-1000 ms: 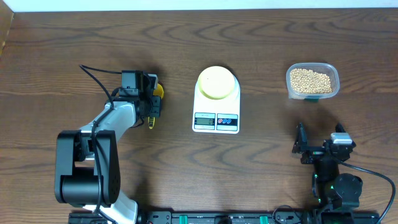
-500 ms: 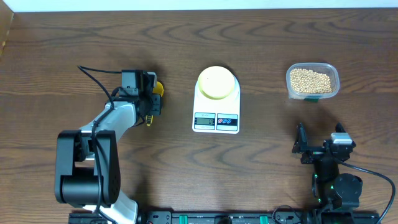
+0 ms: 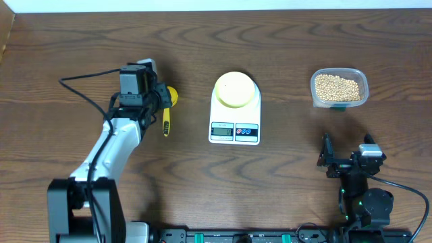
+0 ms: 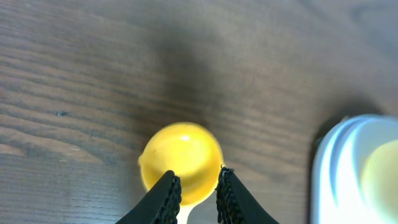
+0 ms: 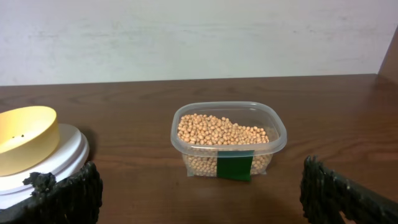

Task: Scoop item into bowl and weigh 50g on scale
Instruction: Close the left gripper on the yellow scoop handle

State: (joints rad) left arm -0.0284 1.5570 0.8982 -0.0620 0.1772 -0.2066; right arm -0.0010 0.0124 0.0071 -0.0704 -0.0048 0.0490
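Observation:
A yellow scoop lies on the table left of the scale, its handle pointing toward the front edge. My left gripper is over it; in the left wrist view its fingers sit close together in the air above the scoop, not touching it. The pale yellow-green bowl stands on the white scale and looks empty. The beans fill a clear tub at the back right, also in the right wrist view. My right gripper is open and empty, near the front.
The clear tub has a green label on its near side. The bowl and scale show at the left of the right wrist view. A black cable loops behind the left arm.
My left arm has stretched out and its wrist shifted to the left and back, so more of the scoop's handle shows. The scoop has barely shifted. The right arm has not moved.

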